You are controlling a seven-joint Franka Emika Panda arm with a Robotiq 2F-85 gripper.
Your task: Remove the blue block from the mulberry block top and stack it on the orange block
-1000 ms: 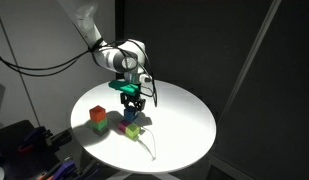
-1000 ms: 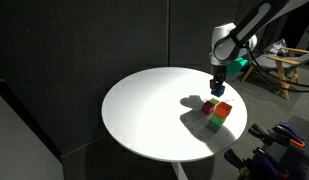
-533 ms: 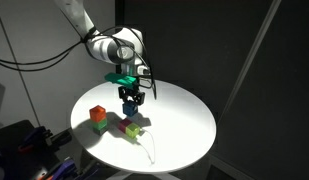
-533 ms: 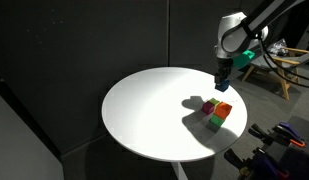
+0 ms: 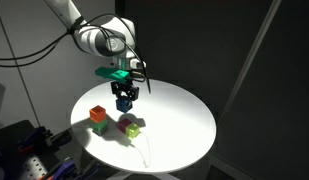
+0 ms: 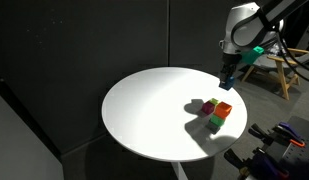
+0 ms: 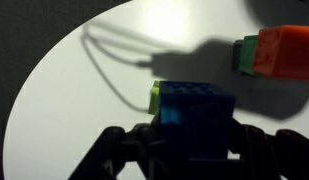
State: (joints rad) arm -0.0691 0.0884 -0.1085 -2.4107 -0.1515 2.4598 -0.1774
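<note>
Round table (image 5: 184, 110): 5 blocks resting on it, in a stack of 3 and a pair near 1 edge. Stack: orange block (image 5: 96, 114) on 2 green blocks (image 5: 99, 127). Pair: mulberry block (image 5: 123, 122) and yellow-green block (image 5: 134, 130) side by side on the tabletop, touching, just beside the stack. Blue block (image 5: 123, 103) clear of the table, clamped between the fingers of the gripper (image 5: 124, 98), above the pair. Wrist view: yellow-green block (image 7: 154, 95) showing past the left edge of the held block.
</note>
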